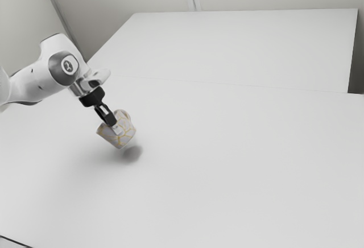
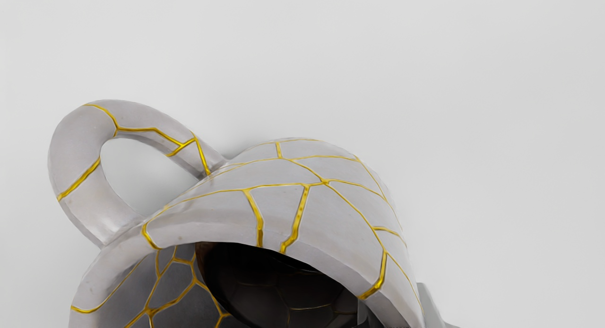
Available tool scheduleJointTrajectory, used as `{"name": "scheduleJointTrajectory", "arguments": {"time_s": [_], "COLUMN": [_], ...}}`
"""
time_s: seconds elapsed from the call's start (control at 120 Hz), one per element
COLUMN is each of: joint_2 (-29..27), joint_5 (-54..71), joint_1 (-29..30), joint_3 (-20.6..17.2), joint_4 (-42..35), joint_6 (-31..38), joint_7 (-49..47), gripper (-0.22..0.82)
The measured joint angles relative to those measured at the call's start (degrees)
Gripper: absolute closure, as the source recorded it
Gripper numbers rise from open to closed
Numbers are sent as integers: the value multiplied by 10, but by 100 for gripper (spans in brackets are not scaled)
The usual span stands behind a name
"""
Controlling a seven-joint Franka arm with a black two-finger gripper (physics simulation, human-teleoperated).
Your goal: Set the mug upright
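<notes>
White with gold veining, the mug (image 1: 124,136) is tilted, not upright, up in the air over the part of the bench (image 1: 239,162) toward the exterior view's left, well short of the bench's far edge and right-hand edge. My gripper (image 1: 114,125) is clamped on its wall by the rim, one finger inside and one outside. I judge that this hold suits turning the mug without involving the handle (image 2: 78,172), and that the height gives the base room to swing level before it meets the bench.

From the exterior view I get the shadow (image 1: 132,154), apart from the mug, which tells me it is raised, and the lean of the whole body. The wrist view gives me what that one doesn't: the dark hollow (image 2: 279,285), its mouth turned toward my hand, and the loop of the handle up close.
</notes>
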Motion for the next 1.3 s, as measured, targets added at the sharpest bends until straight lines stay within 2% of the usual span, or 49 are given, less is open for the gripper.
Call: {"name": "scheduleJointTrajectory", "arguments": {"time_s": [0.117, 0.283, 0.6, 0.783, 0.9, 1.067, 1.175, 1.3], "joint_2": [-8, -15, -15, -10, -10, -13, -16, -17], "joint_5": [42, 77, 96, 91, 90, 89, 90, 115], "joint_1": [2, -3, 2, 8, 10, 11, 9, 3], "joint_3": [-23, -36, -44, -45, -45, -49, -52, -52], "joint_4": [-30, -66, -83, -84, -84, -78, -60, -22], "joint_6": [68, 140, 195, 202, 204, 199, 176, 130], "joint_7": [-2, -4, -8, -5, -2, 0, -13, -71], "gripper": [79, 78, 78, 39, 23, 10, 6, 3]}}
